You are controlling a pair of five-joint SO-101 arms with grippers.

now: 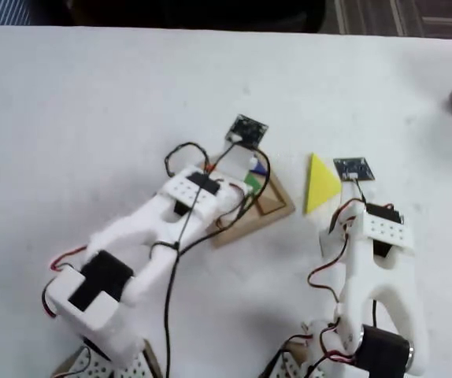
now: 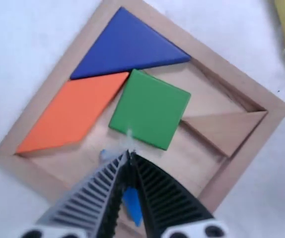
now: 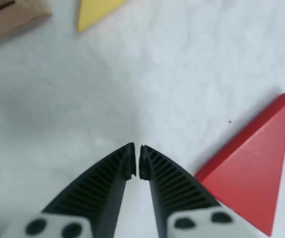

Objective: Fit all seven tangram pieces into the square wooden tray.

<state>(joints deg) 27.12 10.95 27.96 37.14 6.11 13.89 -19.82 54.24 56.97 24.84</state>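
The left pincer [image 2: 130, 157] is closed over the wooden tray [image 2: 43, 101] near the table's middle, which holds a blue triangle [image 2: 127, 44], an orange parallelogram [image 2: 75, 114] and a green square [image 2: 150, 109]. The right pincer [image 3: 136, 161] is closed just beside a red triangle [image 3: 251, 163]. A yellow triangle [image 1: 320, 183] lies on the table beside the tray.

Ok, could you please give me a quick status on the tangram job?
Left claw shut, over the tray. Right claw shut, beside red triangle. Yellow triangle also outside tray. Nothing in the way.
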